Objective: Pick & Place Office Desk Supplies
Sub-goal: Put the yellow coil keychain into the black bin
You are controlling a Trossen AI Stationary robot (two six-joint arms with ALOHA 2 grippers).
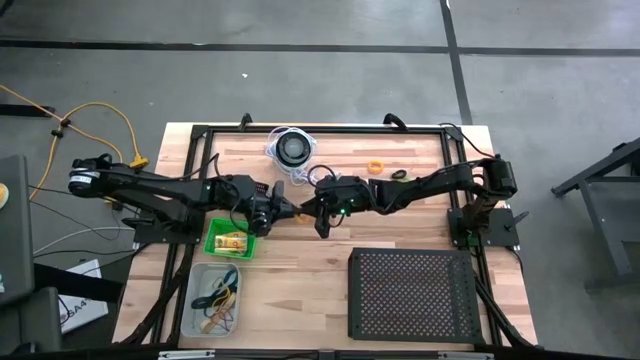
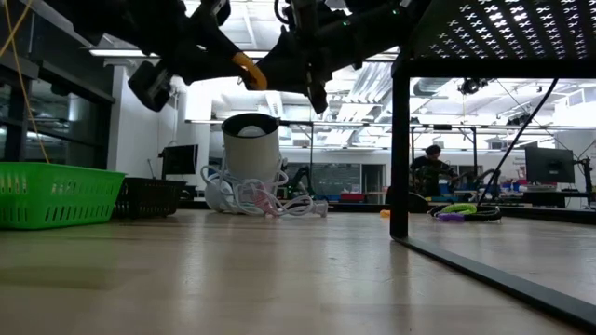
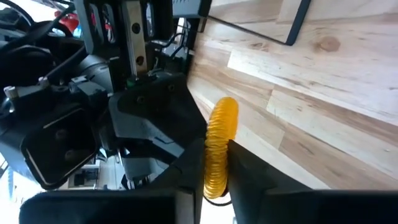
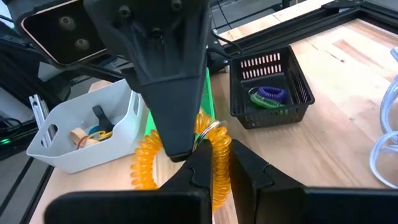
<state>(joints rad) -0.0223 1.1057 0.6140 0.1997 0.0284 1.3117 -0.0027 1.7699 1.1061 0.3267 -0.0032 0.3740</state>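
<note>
Yellow coiled cord [image 4: 210, 163], springy plastic with a metal ring at one end, hangs in the air between the two grippers, above the worktop [image 1: 330, 255] just beside the green basket [image 1: 232, 241]. The left gripper [image 3: 219, 163] has its fingers pressed onto the coil, and the right gripper [image 4: 214, 163] pinches the same coil from the opposite side; the two meet nose to nose, so this reads as a hand-over between arms, with the coil not yet set down anywhere.

Nearest the green basket, which already holds a small yellow packet [image 1: 232, 241], sits a white bin [image 4: 81, 134] carrying several loose bits: a wooden piece, something black, something blue and yellow. On the basket's other side stands a small black basket [image 4: 270, 90] with a purple and green coil [image 4: 268, 96] inside. Those three containers suggest a good part of the sorting is done.

Farther off, beyond the meeting grippers, an orange ring [image 1: 376, 166] and a small dark ring [image 1: 399, 176] lie loose on the wood, well apart from the green basket, so they probably remain to be collected. A white cylinder with a black rim and white cord [image 1: 292, 147] around its foot stands near them, and a large black stand with a perforated top is raised on legs over the worktop.
</note>
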